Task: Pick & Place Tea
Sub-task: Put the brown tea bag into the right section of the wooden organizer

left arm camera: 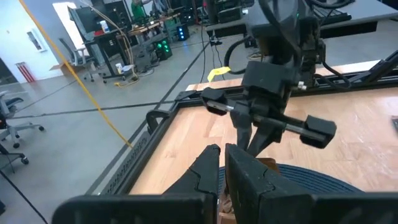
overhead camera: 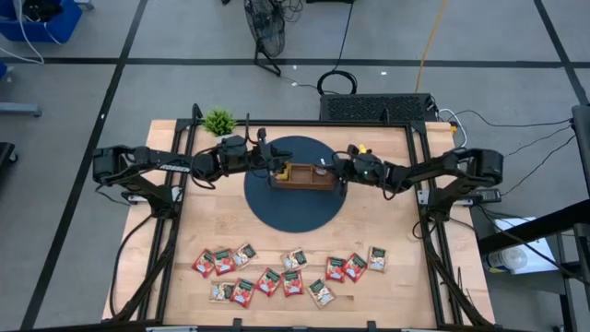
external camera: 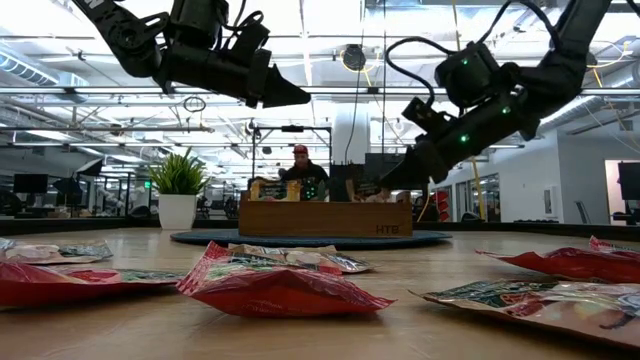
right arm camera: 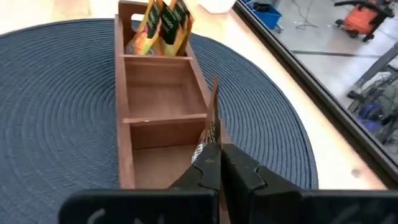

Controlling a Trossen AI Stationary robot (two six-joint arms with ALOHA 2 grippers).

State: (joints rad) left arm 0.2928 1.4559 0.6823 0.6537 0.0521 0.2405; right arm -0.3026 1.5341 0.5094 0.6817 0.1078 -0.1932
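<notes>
2 pincers meet over the brown 3-compartment wooden tray [right arm camera: 163, 106]: right pincer [right arm camera: 217, 155], clenched on a brown sachet [right arm camera: 213, 121], should lower squarely; left pincer [left arm camera: 221, 165] nearly clenched, contents unclear.

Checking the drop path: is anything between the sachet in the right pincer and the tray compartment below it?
Nothing visible. The right pincer holds the flat sachet over the brown wooden tray; that near compartment looks bare.

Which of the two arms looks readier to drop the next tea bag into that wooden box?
The right. Its gripper is shut on a sachet above the tray's nearest compartment. The left gripper hovers at the tray's other end, apparently holding nothing.
</notes>
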